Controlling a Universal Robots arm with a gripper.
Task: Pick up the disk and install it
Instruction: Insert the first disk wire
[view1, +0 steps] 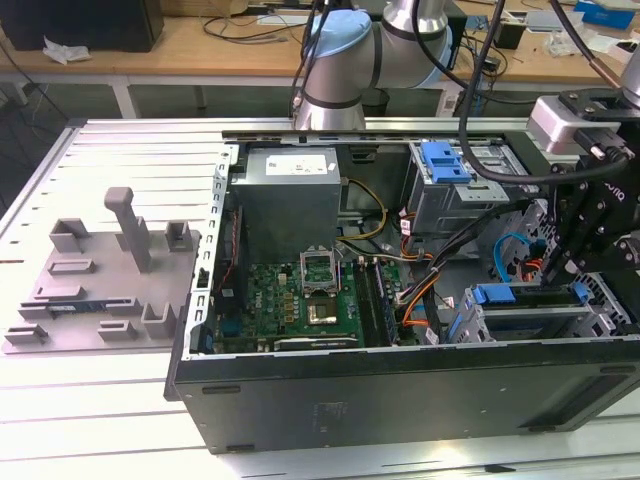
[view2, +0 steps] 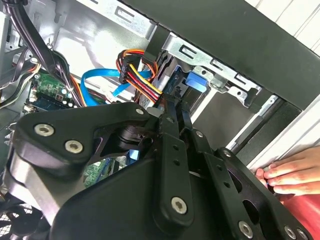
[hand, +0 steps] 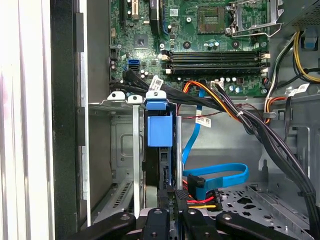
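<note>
Gripper (hand: 172, 212) down inside the computer case (view1: 400, 390), fingers pressed close on what looks like the disk (hand: 160, 132), standing edgewise in the drive bay (hand: 125, 150) by the case's front wall.

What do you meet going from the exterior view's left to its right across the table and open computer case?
Grey fixture block → motherboard → blue latch → gripper at the drive bay.

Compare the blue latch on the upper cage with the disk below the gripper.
Place: the blue latch lies atop the upper cage, away from the gripper; the disk sits in the lower bay under it. Shape: the latch is a short broad tab; the disk's carrier is a long strip. Both show blue plastic.
</note>
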